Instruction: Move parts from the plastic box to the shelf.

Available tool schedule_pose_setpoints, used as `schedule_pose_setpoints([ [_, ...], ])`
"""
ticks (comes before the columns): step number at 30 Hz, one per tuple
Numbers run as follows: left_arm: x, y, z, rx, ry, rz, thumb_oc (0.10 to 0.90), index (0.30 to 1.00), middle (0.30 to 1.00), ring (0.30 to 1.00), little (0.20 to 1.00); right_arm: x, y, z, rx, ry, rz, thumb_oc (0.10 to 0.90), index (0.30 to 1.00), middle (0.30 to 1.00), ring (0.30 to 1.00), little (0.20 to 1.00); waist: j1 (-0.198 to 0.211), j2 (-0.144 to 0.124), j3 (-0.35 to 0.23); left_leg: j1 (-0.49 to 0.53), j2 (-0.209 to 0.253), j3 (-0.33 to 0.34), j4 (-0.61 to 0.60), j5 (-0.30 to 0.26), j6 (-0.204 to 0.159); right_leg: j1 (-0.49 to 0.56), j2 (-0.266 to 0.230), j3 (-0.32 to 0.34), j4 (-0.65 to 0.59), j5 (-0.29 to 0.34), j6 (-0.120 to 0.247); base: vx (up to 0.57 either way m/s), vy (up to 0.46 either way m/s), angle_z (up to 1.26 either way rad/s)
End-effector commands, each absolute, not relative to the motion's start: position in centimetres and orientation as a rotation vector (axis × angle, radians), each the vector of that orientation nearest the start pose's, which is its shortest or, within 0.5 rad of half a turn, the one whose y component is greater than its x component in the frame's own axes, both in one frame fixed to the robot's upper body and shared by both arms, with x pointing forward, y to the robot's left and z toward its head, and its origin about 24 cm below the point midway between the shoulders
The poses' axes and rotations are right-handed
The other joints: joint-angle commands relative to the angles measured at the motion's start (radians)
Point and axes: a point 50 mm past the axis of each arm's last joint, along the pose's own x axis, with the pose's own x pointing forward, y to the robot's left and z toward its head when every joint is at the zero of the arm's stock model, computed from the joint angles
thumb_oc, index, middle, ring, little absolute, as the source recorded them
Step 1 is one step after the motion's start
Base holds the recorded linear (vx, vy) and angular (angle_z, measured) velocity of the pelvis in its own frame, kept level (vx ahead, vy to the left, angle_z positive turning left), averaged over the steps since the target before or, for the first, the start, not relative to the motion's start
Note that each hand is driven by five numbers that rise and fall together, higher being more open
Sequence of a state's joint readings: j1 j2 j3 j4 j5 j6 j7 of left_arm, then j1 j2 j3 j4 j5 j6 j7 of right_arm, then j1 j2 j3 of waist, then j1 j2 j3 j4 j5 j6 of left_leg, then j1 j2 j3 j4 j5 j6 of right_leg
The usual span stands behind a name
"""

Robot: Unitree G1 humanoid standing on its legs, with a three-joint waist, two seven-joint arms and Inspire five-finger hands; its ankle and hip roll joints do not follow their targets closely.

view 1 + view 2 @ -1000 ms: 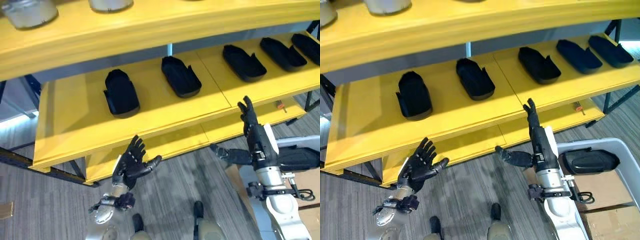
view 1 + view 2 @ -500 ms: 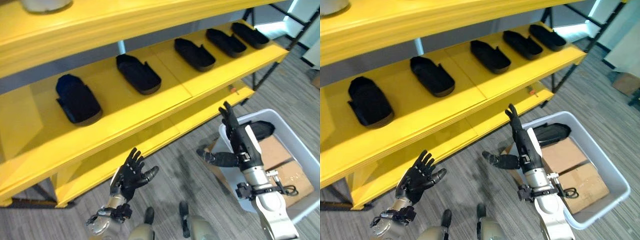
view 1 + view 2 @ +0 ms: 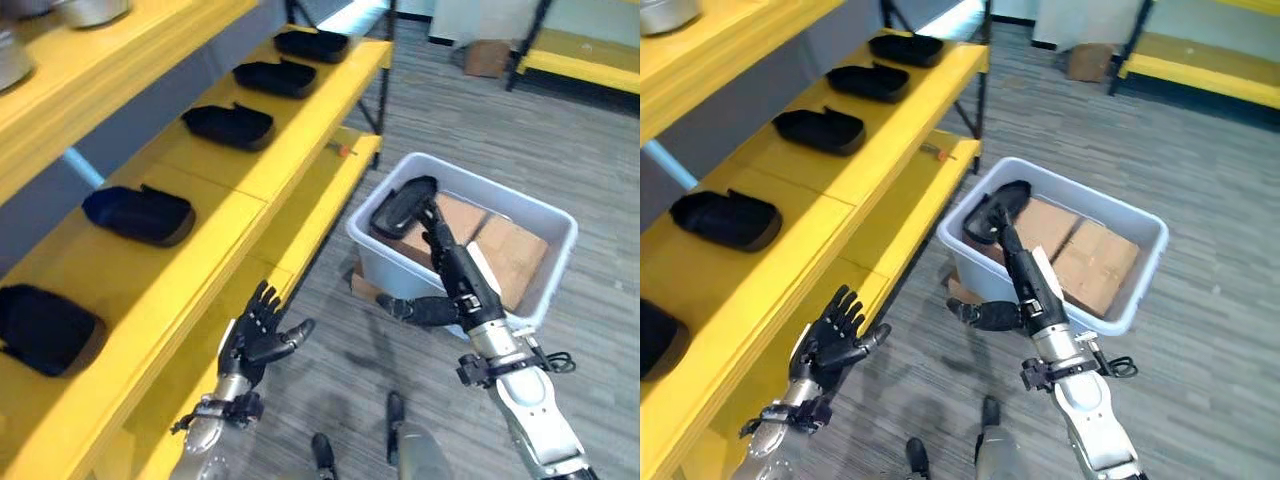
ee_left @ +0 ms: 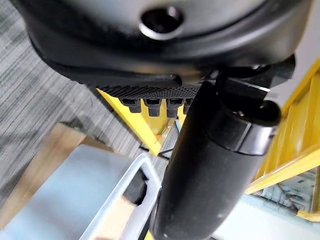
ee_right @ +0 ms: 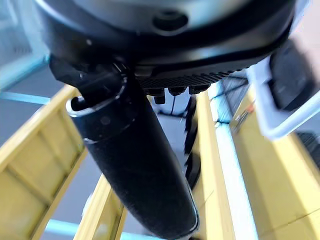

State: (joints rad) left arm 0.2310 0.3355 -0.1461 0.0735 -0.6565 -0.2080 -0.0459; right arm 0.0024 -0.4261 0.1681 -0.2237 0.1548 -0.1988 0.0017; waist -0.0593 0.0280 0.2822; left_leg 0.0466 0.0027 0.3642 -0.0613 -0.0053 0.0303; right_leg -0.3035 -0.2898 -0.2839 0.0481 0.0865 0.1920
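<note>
The right hand (image 3: 455, 275) is hovering with straight, spread fingers and gripping nothing. A black part (image 3: 402, 203) is leaning in the plastic box (image 3: 545, 228), just past those fingertips toward 11 o'clock, with its long axis running from 7 to 1 o'clock. The left hand (image 3: 257, 338) is hanging open and empty by the yellow shelf (image 3: 250, 170), well apart from the box, so the right hand is the nearer one. Five more parts are lying along the shelf.

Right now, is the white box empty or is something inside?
Not empty. The plastic box holds one black part leaning at its far end, plus brown cardboard.
</note>
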Motion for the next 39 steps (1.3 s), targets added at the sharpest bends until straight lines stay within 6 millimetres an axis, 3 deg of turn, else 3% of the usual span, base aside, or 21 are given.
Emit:
schedule_pose_setpoints([
  [1, 20.5, 20.9, 4.4, -0.276, -0.116, -0.018, 0.900, 1.000, 1.000, 1.000, 1.000, 24.0, -16.2, 15.9, -0.247, -0.632, 0.228, 0.900, 1.000, 1.000, 1.000, 1.000, -0.010, -0.027, -0.018, 0.069, 0.031, -0.174, -0.026, -0.054, -0.043, 0.004, 0.004, 0.056, -0.066, 0.197, 0.027, 0.28, -0.224, -0.48],
  [2, 20.9, 20.4, 4.4, -0.294, -0.116, -0.034, 0.900, 1.000, 1.000, 1.000, 1.000, 23.6, -16.7, 15.7, -0.241, -0.617, 0.207, 0.900, 1.000, 1.000, 1.000, 1.000, -0.012, -0.048, -0.029, 0.086, 0.034, -0.176, -0.026, -0.071, -0.058, 0.037, 0.011, 0.018, -0.072, 0.185, 0.020, 0.29, -0.236, -0.03],
  [3, 21.1, 20.0, 4.4, -0.307, -0.118, -0.037, 0.900, 1.000, 1.000, 1.000, 1.000, 23.5, -16.9, 15.7, -0.251, -0.619, 0.204, 0.900, 1.000, 1.000, 1.000, 1.000, -0.015, -0.052, -0.033, 0.097, 0.045, -0.181, -0.026, -0.072, -0.065, 0.034, 0.018, 0.013, -0.045, 0.174, 0.011, 0.40, -0.332, 0.34],
  [5, 21.6, 19.1, 4.2, -0.361, -0.112, -0.055, 0.900, 1.000, 1.000, 1.000, 1.000, 23.2, -17.7, 15.8, -0.251, -0.616, 0.183, 0.900, 1.000, 1.000, 1.000, 1.000, -0.034, -0.038, -0.038, 0.117, 0.086, -0.195, -0.004, -0.088, -0.086, 0.039, 0.032, -0.021, 0.014, 0.127, -0.009, 0.32, -0.301, 0.52],
  [9, 22.0, 18.5, 4.4, -0.387, -0.113, -0.080, 0.900, 1.000, 1.000, 1.000, 1.000, 23.1, -18.1, 16.0, -0.248, -0.619, 0.162, 0.900, 1.000, 1.000, 1.000, 1.000, -0.062, -0.028, -0.040, 0.090, 0.119, -0.188, 0.052, -0.096, -0.105, 0.039, 0.035, -0.042, 0.055, 0.088, -0.028, 0.14, -0.187, 0.31],
  [12, 22.2, 18.5, 4.7, -0.379, -0.126, -0.080, 0.900, 1.000, 1.000, 1.000, 1.000, 22.7, -19.0, 15.3, -0.249, -0.583, 0.128, 0.900, 1.000, 1.000, 1.000, 1.000, -0.079, -0.017, -0.016, 0.014, 0.170, -0.196, 0.272, -0.022, -0.145, 0.084, 0.078, -0.053, 0.067, 0.006, -0.088, 0.26, -0.315, 0.38],
  [14, 22.0, 18.7, 4.6, -0.385, -0.123, -0.065, 0.900, 1.000, 1.000, 1.000, 1.000, 22.6, -19.1, 15.4, -0.250, -0.579, 0.139, 0.900, 1.000, 1.000, 1.000, 1.000, -0.054, -0.035, 0.001, -0.092, 0.123, -0.266, 0.465, 0.051, -0.152, 0.121, 0.101, -0.035, 0.040, -0.013, -0.124, 0.15, -0.210, 0.14],
  [16, 21.6, 19.0, 4.3, -0.378, -0.108, -0.063, 0.900, 1.000, 1.000, 1.000, 1.000, 22.5, -19.3, 15.5, -0.256, -0.583, 0.151, 0.900, 1.000, 1.000, 1.000, 1.000, -0.024, -0.068, 0.028, -0.199, 0.030, -0.329, 0.632, 0.059, -0.170, 0.147, 0.108, -0.016, 0.020, -0.013, -0.140, 0.11, -0.145, -0.39],
  [19, 20.9, 19.3, 3.8, -0.370, -0.077, -0.064, 0.900, 1.000, 1.000, 1.000, 1.000, 22.5, -19.3, 15.6, -0.257, -0.584, 0.165, 0.900, 1.000, 1.000, 1.000, 1.000, -0.010, -0.090, 0.042, -0.268, 0.027, -0.330, 0.581, 0.034, -0.143, 0.162, 0.120, -0.007, -0.003, -0.012, -0.132, 0.14, -0.022, -0.51],
  [20, 20.2, 19.6, 3.5, -0.375, -0.062, -0.057, 0.900, 1.000, 1.000, 1.000, 1.000, 22.5, -19.4, 15.7, -0.265, -0.583, 0.167, 0.900, 1.000, 1.000, 1.000, 1.000, 0.009, -0.101, 0.041, -0.279, 0.128, -0.324, 0.466, 0.022, -0.125, 0.185, 0.125, 0.027, -0.026, -0.020, -0.106, 0.30, 0.174, -0.34],
  [21, 19.8, 19.9, 3.3, -0.383, -0.052, -0.041, 0.900, 1.000, 1.000, 1.000, 1.000, 22.5, -19.5, 15.7, -0.269, -0.586, 0.161, 0.900, 1.000, 1.000, 1.000, 1.000, 0.014, -0.106, 0.039, -0.271, 0.212, -0.318, 0.334, 0.045, -0.125, 0.191, 0.113, 0.041, -0.027, -0.029, -0.088, 0.33, 0.286, -0.31],
  [23, 19.7, 20.2, 3.3, -0.364, -0.052, -0.026, 0.900, 1.000, 1.000, 1.000, 1.000, 22.8, -19.3, 15.6, -0.278, -0.582, 0.157, 0.900, 1.000, 1.000, 1.000, 1.000, 0.035, -0.100, 0.040, -0.261, 0.291, -0.344, 0.152, 0.148, -0.144, 0.186, 0.106, 0.078, -0.018, -0.048, -0.070, 0.25, 0.339, -0.67],
  [24, 19.7, 20.2, 3.2, -0.363, -0.049, -0.016, 0.900, 1.000, 1.000, 1.000, 1.000, 22.9, -19.1, 15.6, -0.286, -0.586, 0.160, 0.900, 1.000, 1.000, 1.000, 1.000, 0.048, -0.085, 0.040, -0.248, 0.334, -0.376, 0.057, 0.219, -0.173, 0.185, 0.109, 0.105, 0.001, -0.069, -0.060, 0.19, 0.248, -0.85],
  [25, 19.7, 20.2, 3.2, -0.363, -0.049, -0.016, 0.900, 1.000, 1.000, 1.000, 1.000, 22.9, -19.1, 15.6, -0.287, -0.586, 0.160, 0.900, 1.000, 1.000, 1.000, 1.000, 0.049, -0.085, 0.041, -0.245, 0.335, -0.374, 0.053, 0.221, -0.174, 0.185, 0.109, 0.106, 0.001, -0.070, -0.060, 0.25, 0.322, -0.97],
  [26, 19.6, 20.2, 3.0, -0.378, -0.038, -0.007, 0.900, 1.000, 1.000, 1.000, 1.000, 22.8, -19.1, 15.5, -0.285, -0.574, 0.165, 0.900, 1.000, 1.000, 1.000, 1.000, 0.040, -0.067, 0.033, -0.209, 0.354, -0.349, 0.018, 0.208, -0.191, 0.190, 0.097, 0.119, 0.021, -0.084, -0.048, 0.25, 0.329, -0.98],
  [27, 19.6, 20.1, 2.8, -0.381, -0.031, -0.012, 0.900, 1.000, 1.000, 1.000, 1.000, 22.9, -18.9, 15.5, -0.305, -0.573, 0.182, 0.900, 1.000, 1.000, 1.000, 1.000, 0.051, -0.058, 0.021, -0.188, 0.336, -0.352, 0.011, 0.190, -0.200, 0.196, 0.091, 0.132, 0.021, -0.076, -0.035, 0.37, 0.566, -0.73],
  [28, 19.9, 20.0, 3.2, -0.385, -0.052, -0.032, 0.900, 1.000, 1.000, 1.000, 1.000, 22.6, -19.1, 15.7, -0.325, -0.580, 0.176, 0.900, 1.000, 1.000, 1.000, 1.000, 0.040, -0.056, 0.018, -0.188, 0.299, -0.303, 0.049, 0.150, -0.193, 0.203, 0.050, 0.134, 0.024, -0.060, -0.021, 0.28, 0.498, -0.45],
  [32, 20.4, 20.9, 4.0, -0.333, -0.073, -0.046, 0.900, 1.000, 1.000, 1.000, 1.000, 23.0, -18.9, 15.8, -0.318, -0.590, 0.161, 0.900, 1.000, 1.000, 1.000, 1.000, 0.038, -0.076, 0.040, -0.244, 0.222, -0.255, 0.164, 0.070, -0.166, 0.193, -0.026, 0.143, 0.001, -0.002, 0.011, 0.08, 0.298, -0.48],
  [35, 20.6, 21.4, 4.1, -0.307, -0.077, -0.035, 0.900, 1.000, 1.000, 1.000, 1.000, 23.4, -18.6, 16.0, -0.327, -0.599, 0.161, 0.900, 1.000, 1.000, 1.000, 1.000, 0.042, -0.082, 0.047, -0.264, 0.210, -0.238, 0.189, 0.058, -0.162, 0.179, -0.040, 0.146, -0.008, 0.018, 0.017, 0.00, 0.113, -0.17],
  [39, 20.8, 22.6, 4.9, -0.258, -0.106, 0.018, 0.900, 1.000, 1.000, 1.000, 1.000, 24.4, -18.3, 18.1, -0.428, -0.692, 0.124, 0.900, 1.000, 1.000, 1.000, 1.000, 0.054, -0.103, 0.082, -0.327, 0.193, -0.218, 0.236, 0.038, -0.155, 0.150, -0.069, 0.126, -0.031, 0.058, 0.023, 0.01, 0.101, 0.03],
])
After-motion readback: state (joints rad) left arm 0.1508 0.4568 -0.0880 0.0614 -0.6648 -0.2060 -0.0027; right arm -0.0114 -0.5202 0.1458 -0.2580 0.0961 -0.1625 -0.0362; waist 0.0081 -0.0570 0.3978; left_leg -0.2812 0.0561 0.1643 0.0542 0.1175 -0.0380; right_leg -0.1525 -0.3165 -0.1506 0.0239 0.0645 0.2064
